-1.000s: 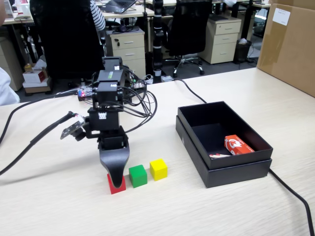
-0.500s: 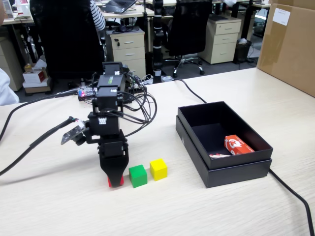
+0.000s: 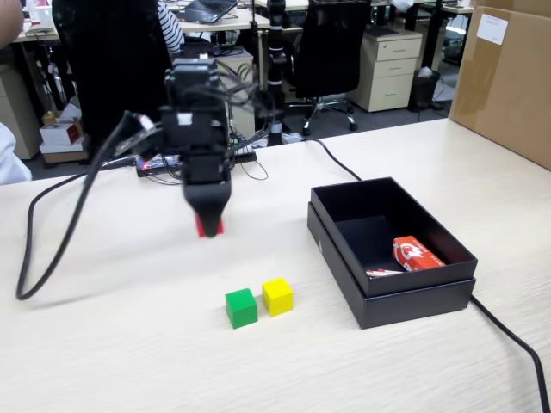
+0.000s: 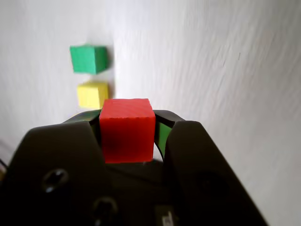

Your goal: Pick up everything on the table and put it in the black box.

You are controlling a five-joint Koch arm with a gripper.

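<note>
Table point(image 3: 103, 361): pale wood grain, fills most of the fixed view, its far edge running along the office background.

Black box point(image 3: 344, 249): open top, sits toward the table's right side, closer to the near edge than the far one. Inside, against its right wall, lies a red-and-white packet point(image 3: 417, 255); a thin flat item sits next to it but is too small to identify. A black cable point(image 3: 508, 335) runs from the box's near right corner toward the table's near right corner.

Arm point(image 3: 196, 112): black, stands mid-table toward the far edge, wrist pointing down. A second thick cable point(image 3: 52, 232) loops off toward the table's left edge.

End effector point(image 3: 209, 225): above the table surface, left of the box. Jaws are clamped on the red cube point(image 4: 127, 129); the wrist view shows the cube squeezed between both black jaws, its top face clear. Cube looks clear of the table in the fixed view.

Green cube point(image 3: 241, 307) and yellow cube point(image 3: 277, 296): on the table near the near edge, just beside each other, green to the left in the fixed view, both left of the box and apart from it.
</note>
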